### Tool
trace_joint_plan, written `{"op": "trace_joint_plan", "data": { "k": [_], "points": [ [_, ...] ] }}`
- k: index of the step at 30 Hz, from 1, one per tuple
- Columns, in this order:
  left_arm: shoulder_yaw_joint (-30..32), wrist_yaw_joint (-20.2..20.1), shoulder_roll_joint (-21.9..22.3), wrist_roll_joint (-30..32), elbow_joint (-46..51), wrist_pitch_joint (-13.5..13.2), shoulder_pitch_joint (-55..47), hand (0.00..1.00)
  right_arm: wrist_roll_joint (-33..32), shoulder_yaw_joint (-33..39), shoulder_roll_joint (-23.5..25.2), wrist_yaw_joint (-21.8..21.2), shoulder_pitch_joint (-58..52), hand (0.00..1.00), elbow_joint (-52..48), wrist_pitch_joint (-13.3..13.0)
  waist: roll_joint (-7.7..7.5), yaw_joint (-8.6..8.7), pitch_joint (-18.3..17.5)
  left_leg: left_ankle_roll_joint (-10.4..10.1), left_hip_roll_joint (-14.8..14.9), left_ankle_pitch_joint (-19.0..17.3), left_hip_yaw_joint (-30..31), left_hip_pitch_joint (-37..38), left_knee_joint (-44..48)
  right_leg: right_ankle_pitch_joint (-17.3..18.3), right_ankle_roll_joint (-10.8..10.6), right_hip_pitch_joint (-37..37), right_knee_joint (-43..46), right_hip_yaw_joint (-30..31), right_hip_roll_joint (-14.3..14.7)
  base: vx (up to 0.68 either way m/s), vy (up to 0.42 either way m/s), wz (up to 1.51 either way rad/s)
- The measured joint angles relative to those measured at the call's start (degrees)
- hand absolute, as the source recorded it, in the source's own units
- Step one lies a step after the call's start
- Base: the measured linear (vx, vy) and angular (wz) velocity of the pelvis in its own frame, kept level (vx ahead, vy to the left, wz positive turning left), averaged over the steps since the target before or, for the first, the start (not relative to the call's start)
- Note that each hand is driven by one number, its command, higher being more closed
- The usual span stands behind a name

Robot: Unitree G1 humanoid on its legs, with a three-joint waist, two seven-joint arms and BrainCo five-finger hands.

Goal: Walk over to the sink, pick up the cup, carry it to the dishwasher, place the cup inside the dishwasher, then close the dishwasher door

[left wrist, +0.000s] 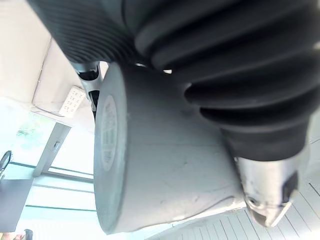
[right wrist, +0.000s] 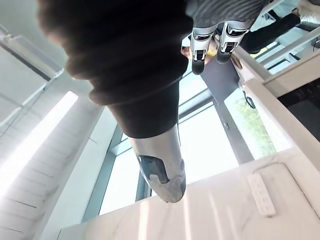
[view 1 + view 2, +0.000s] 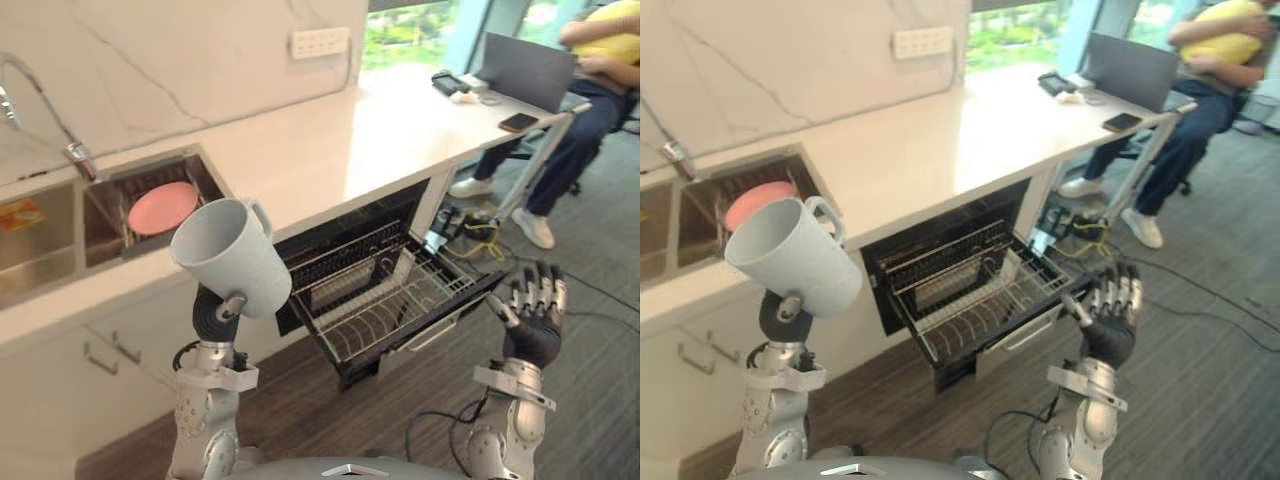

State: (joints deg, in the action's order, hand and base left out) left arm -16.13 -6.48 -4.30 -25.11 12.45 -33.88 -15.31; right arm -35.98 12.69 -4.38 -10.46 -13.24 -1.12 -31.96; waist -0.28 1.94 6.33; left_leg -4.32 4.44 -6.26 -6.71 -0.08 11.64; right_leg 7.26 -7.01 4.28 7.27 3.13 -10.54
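Holding: the left hand [image 3: 212, 312] has the cup [image 3: 232, 258], fingers and thumb curled round its lower body from underneath, base end toward the wrist
Cup spot: up in the air out front of the bench [image 3: 330, 140] edge, roughly between the sink [image 3: 100, 215] and the open dishwasher [image 3: 440, 325], touching neither
Cup axis: tipped over a fair bit, mouth aimed up and off to the robot's left toward the sink, handle on the upper side facing the wall
Key relation: the rack [image 3: 385, 295] sits to the robot's right of the cup and lower down, so I'd guess the left arm has to swing right and drop to get it in
Right hand: the right hand [image 3: 533, 310] is upright with fingers spread, gripping nothing, just beside the rack's outer corner, so it's the nearer hand to the dishwasher but not the one with the cup
Dishwasher: door dropped open, wire rack slid out, looks empty from here
Progress: pickup looks done, placing and door closing not yet
Also around: pink plate [image 3: 162, 207] in the sink, a person [image 3: 590, 100] sitting at the far end
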Motion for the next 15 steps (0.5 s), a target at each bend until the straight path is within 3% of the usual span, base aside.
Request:
{"op": "trace_joint_plan", "data": {
  "k": [2,3,6,7,11,12,15],
  "points": [
    [1.31,2.27,-1.03,0.55,0.12,0.19,2.35,1.00,-0.24,-1.47,2.92,-2.33,-0.76,0.00,-5.64,2.00,-2.87,0.01,-0.50,2.28,-2.03,-0.59,-3.84,0.62,-0.28,-3.82,-1.80,-0.43,-0.91,-1.88,-3.10,0.23,0.369,-0.63],
    [1.27,3.12,-1.13,1.13,0.05,0.30,2.98,1.00,-0.23,-1.96,3.42,-2.90,-0.89,0.00,-6.63,2.37,-2.96,-0.08,-0.53,2.70,-2.03,-1.00,-4.57,0.89,0.07,-4.91,-1.93,-0.69,-0.76,-3.12,-3.16,0.19,0.223,-0.55],
    [0.25,9.38,-1.42,7.93,-0.41,0.49,7.08,1.00,-0.26,-6.13,4.04,-4.60,-0.65,0.00,-8.36,4.45,-2.63,0.16,-0.35,3.69,-1.79,-1.69,-7.63,2.73,-0.89,-7.65,0.24,-3.34,2.65,-8.20,-3.12,0.11,0.160,-0.53],
    [0.16,13.27,-1.53,12.42,-0.98,0.57,8.94,1.00,-0.31,-8.18,4.04,-5.81,0.11,0.00,-8.31,6.08,-2.21,0.04,-0.18,3.86,-1.64,-1.80,-9.18,3.31,-1.38,-8.52,0.42,-4.51,3.14,-9.06,-3.03,0.03,0.120,-0.63],
    [0.32,23.69,-2.52,22.02,-3.53,1.66,13.67,1.00,-0.78,-14.35,3.87,-8.86,4.08,0.00,-8.07,8.72,-2.35,-0.27,-0.27,3.65,-0.91,-2.26,-13.18,3.13,-1.79,-13.09,0.41,-4.26,-3.43,-13.23,-1.83,-0.02,0.053,-0.67],
    [0.22,27.37,-2.37,25.23,-4.64,3.22,15.01,1.00,-0.82,-16.86,3.59,-9.68,6.42,0.00,-7.96,9.81,-2.28,-0.61,-0.22,3.35,-0.94,-2.68,-14.24,3.15,-1.61,-14.10,0.42,-3.53,-6.56,-14.21,-1.46,-0.07,-0.023,-0.56],
    [-1.07,31.49,-1.42,30.77,-6.58,4.97,17.35,1.00,-1.82,-18.87,2.29,-10.12,7.80,0.00,-7.98,10.74,-1.89,-0.44,-0.16,2.99,-0.73,-3.18,-13.89,3.43,-0.70,-14.11,0.32,-1.84,-8.42,-14.96,-1.03,-0.06,-0.043,-0.16]
  ]
}}
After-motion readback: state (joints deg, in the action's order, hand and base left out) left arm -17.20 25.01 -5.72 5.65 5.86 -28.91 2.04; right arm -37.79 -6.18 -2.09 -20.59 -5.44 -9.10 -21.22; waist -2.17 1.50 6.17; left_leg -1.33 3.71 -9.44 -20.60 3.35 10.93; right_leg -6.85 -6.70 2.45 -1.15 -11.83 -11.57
